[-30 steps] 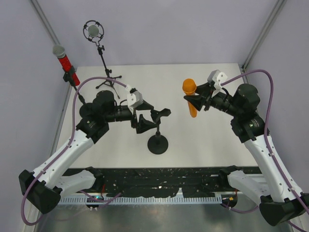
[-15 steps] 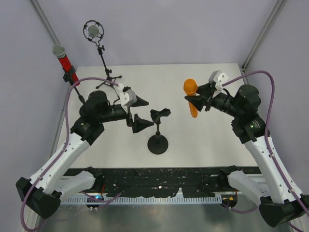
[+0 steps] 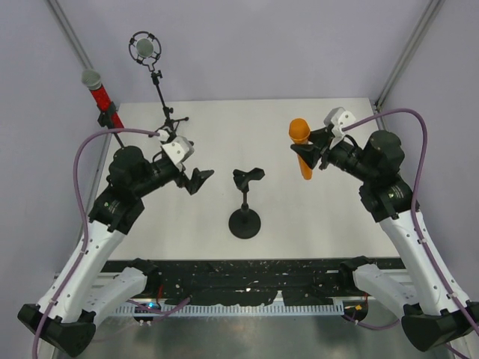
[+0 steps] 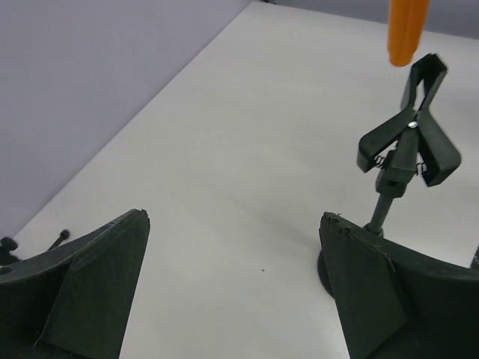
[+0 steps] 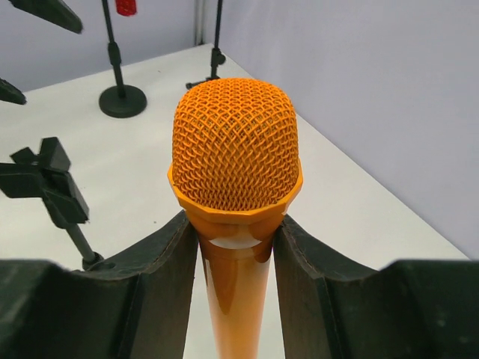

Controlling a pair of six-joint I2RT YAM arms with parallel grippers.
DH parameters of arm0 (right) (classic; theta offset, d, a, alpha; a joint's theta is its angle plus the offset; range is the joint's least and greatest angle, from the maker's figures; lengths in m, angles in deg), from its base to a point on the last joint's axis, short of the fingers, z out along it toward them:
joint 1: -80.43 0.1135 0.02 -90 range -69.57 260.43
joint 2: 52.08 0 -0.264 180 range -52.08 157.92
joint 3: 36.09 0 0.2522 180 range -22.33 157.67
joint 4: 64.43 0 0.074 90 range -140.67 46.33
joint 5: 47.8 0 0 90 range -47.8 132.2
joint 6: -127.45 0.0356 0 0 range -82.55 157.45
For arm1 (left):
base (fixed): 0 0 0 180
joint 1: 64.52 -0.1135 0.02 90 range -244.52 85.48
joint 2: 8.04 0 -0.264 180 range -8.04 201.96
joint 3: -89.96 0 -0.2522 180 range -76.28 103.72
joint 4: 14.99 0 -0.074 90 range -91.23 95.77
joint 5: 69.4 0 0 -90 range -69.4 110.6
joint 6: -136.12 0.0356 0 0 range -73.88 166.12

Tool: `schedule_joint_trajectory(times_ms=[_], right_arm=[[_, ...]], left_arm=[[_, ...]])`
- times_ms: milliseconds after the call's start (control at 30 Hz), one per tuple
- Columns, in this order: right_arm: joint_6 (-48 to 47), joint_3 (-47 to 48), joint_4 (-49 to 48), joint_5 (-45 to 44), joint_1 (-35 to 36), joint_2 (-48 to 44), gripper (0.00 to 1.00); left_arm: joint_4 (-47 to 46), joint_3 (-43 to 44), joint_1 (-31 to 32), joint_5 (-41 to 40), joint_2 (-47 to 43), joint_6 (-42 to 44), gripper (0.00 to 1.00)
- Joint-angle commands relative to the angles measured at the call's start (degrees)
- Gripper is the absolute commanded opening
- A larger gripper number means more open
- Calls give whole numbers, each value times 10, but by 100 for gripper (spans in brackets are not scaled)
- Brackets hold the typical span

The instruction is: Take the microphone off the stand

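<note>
Item: orange microphone (image 3: 301, 143), clamped in right pincer (image 3: 311, 155), well clear of stand (image 3: 245, 203), at its 2 o'clock. Left pincer (image 3: 197, 180) gaped empty at 9 o'clock. Handling advice: keep grip firm and lower gently onto tabletop (image 3: 224, 127).

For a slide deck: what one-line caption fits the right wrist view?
Right gripper clamps the orange microphone below its mesh head, the empty clip stand at left.

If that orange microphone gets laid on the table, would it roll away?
Likely yes: the orange microphone looks round and smooth, and its taper would probably curve its roll. It seems stiff, standing straight in the right claw. Its glossy handle may be slippery.
</note>
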Motion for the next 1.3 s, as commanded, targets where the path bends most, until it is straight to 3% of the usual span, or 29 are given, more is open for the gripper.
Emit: schedule_joint_trajectory(times_ms=[0, 333, 733, 1000, 1267], right_arm=[[-33, 51, 24, -88, -3, 15, 5], [-55, 85, 58, -231, -32, 98, 5], [-109, 119, 79, -311, -76, 232, 5], [-149, 159, 90, -335, -95, 369, 5], [-163, 257, 92, -363, -115, 504, 5]], left_arm=[[61, 23, -3, -122, -12, 78, 100], [105, -59, -40, -149, -67, 126, 100], [94, -167, -61, -177, -156, 84, 100], [113, -180, -77, -125, -165, 93, 100], [122, -178, -100, -84, -157, 92, 100]])
